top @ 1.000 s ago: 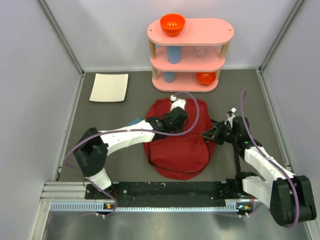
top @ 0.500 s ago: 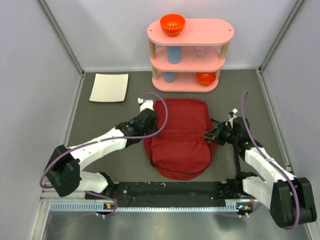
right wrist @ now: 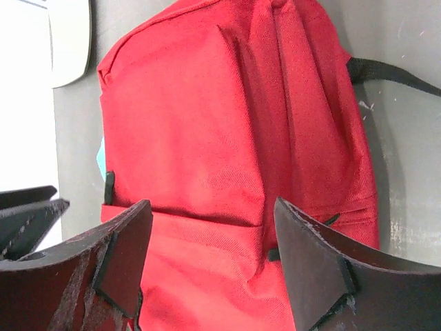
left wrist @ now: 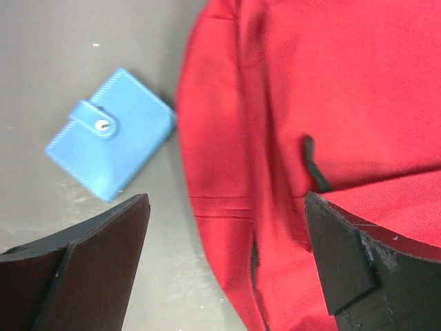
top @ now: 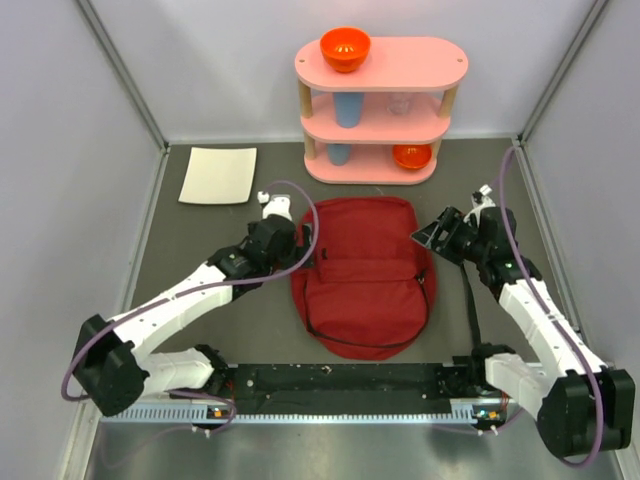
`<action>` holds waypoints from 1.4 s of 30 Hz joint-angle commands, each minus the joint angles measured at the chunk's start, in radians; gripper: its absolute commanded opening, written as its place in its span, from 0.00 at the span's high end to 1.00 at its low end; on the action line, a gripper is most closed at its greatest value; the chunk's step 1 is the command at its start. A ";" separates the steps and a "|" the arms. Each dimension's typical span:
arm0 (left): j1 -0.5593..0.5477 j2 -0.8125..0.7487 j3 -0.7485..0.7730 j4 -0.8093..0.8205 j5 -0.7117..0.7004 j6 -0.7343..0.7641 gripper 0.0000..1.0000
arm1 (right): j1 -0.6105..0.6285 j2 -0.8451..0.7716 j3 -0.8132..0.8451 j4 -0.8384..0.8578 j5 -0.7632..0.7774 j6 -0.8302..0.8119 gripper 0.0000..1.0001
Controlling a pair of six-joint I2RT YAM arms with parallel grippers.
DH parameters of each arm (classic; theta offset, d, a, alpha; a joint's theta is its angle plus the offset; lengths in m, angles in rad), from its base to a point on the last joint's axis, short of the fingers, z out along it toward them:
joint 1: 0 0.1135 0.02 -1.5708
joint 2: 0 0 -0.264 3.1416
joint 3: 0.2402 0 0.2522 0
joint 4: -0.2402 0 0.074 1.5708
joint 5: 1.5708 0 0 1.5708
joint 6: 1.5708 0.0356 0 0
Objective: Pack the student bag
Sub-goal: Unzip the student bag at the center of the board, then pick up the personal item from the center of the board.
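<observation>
The student bag (top: 365,275) is a dark-red backpack lying flat in the middle of the grey table, with nothing gripping it. My left gripper (top: 298,248) hovers open over the bag's left edge. The left wrist view shows its jaws (left wrist: 226,207) spread wide, with the bag (left wrist: 331,103) to the right and a blue snap wallet (left wrist: 110,141) on the table to the left. My right gripper (top: 435,235) stands open above the bag's upper right corner. In the right wrist view (right wrist: 212,210) it looks down on the bag (right wrist: 227,138), with nothing between the fingers.
A pink three-tier shelf (top: 380,110) stands at the back, with an orange bowl (top: 345,47) on top, a blue cup (top: 347,108) and a second orange bowl (top: 411,155). A white sheet (top: 218,175) lies at the back left. A black bag strap (top: 470,300) trails right of the bag.
Both grippers have gone from shut to open. The left arm drew back from over the bag's top to its left edge. The right gripper moved from the bag's right edge up toward the back.
</observation>
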 commanded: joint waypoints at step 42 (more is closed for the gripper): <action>0.686 -0.121 -0.496 0.532 0.566 -0.260 0.01 | 0.633 1.423 1.434 -0.216 -0.046 -0.168 0.35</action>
